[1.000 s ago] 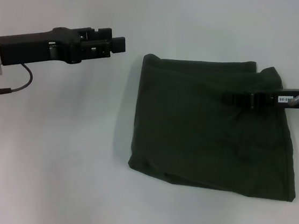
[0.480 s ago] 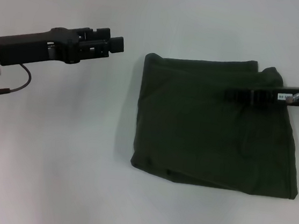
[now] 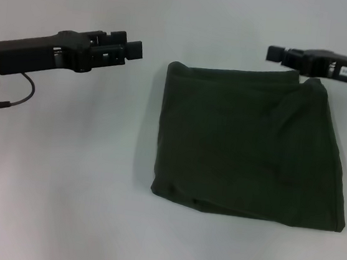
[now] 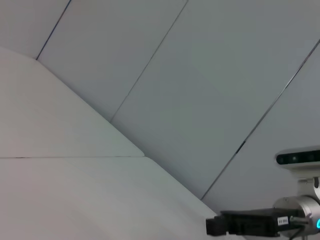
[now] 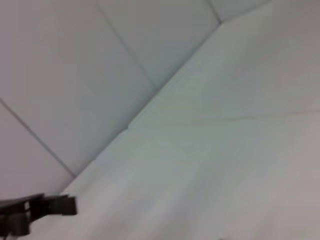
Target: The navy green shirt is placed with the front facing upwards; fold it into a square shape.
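Setting: a plain white table (image 3: 60,186) under even light, with pale wall panels showing behind it in both wrist views.

Right gripper (image 3: 271,53): held in the air just past the far right corner of the cloth, touching nothing. Half a second ago it lay low over the upper right part of the fabric; it has since lifted clear and drawn back. From this side-on angle, whether its fingers are apart or together cannot be told. It holds nothing.

Left gripper (image 3: 139,49): hanging above bare table to the left of the garment, well apart from it, unchanged from a second ago. Its fingers are apart, and nothing is in it.

The navy green shirt (image 3: 253,145): lying flat at the centre-right of the table, folded into a compact, roughly square block, plain green side up, no print showing. The lower edge runs slightly skewed and a loose layer peeks out near the far right corner.

Meaning: with both arms off the cloth, the folding looks finished or nearly so.
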Robot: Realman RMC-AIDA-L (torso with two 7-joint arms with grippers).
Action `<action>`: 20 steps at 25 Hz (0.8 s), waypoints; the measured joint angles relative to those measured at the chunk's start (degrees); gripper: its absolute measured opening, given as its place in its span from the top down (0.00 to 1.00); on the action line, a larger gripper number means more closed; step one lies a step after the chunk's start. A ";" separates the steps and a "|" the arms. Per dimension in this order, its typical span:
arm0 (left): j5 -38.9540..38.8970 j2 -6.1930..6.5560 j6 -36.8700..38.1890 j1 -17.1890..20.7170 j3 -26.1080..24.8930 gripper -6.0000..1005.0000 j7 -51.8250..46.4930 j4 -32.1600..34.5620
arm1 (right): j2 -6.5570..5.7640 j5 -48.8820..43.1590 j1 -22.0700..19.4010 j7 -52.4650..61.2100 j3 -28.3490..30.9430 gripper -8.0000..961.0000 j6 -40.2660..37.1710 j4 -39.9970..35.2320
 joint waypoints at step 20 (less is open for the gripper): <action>1.06 2.30 4.14 2.12 5.03 0.30 -1.86 -0.13 | -2.20 0.38 -2.92 2.26 2.86 0.52 0.70 0.01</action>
